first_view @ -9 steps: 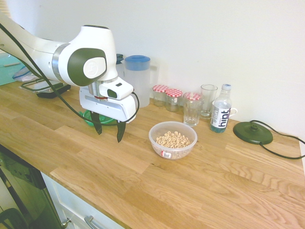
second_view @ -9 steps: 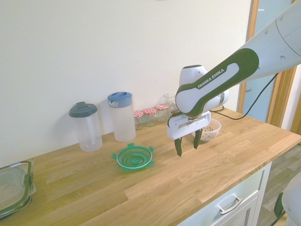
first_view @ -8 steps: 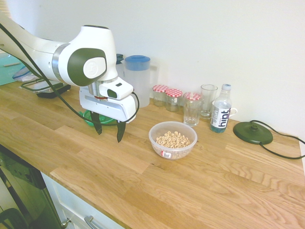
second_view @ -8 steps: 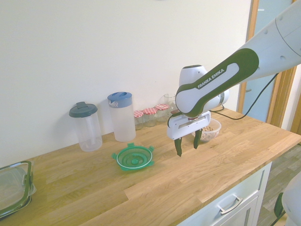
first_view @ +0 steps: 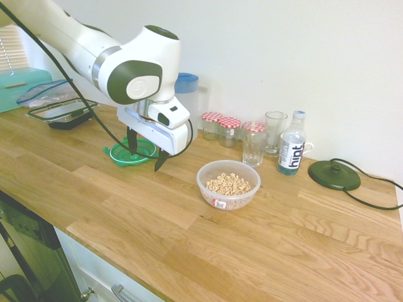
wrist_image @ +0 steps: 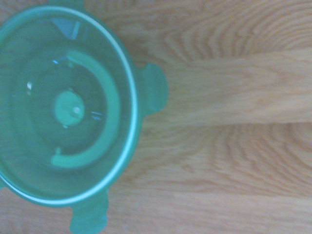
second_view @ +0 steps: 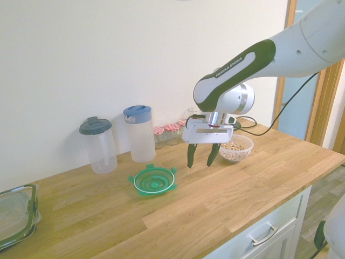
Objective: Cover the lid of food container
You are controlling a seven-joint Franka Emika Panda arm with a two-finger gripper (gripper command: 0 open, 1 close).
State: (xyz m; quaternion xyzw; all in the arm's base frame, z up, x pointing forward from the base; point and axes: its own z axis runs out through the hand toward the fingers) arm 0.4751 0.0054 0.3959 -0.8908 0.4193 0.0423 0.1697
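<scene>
In the first exterior view, you are holding the pincer above the surface, its two fingers spread wide with nothing between them. The green lid is lying on the surface beyond the pincer and below it, partly hidden by one finger. The bowl of cereal is sitting uncovered on the other side of the pincer, well apart from the lid. You seem to be working on the reach for the lid; covering the bowl is still waiting.

In the second exterior view, you are seeing the gap more plainly: the lid is lying flat beside the pincer and lower down, on the side towards the blue-topped jug, and the fingertips are hanging short of it, touching nothing. The bowl is standing behind the pincer, on the side away from the lid. Your next move is probably calling for a shift sideways towards the lid, then a descent with the fingers straddling its rim or one of its tabs. If you are coming down too soon, you could be pressing on the surface or nudging the lid away.

In the wrist view, you are looking down on part of the lid, its pale ring and tabs showing over the wood grain. The lid is running out of the picture, so you are likely needing to centre it before closing on it.
</scene>
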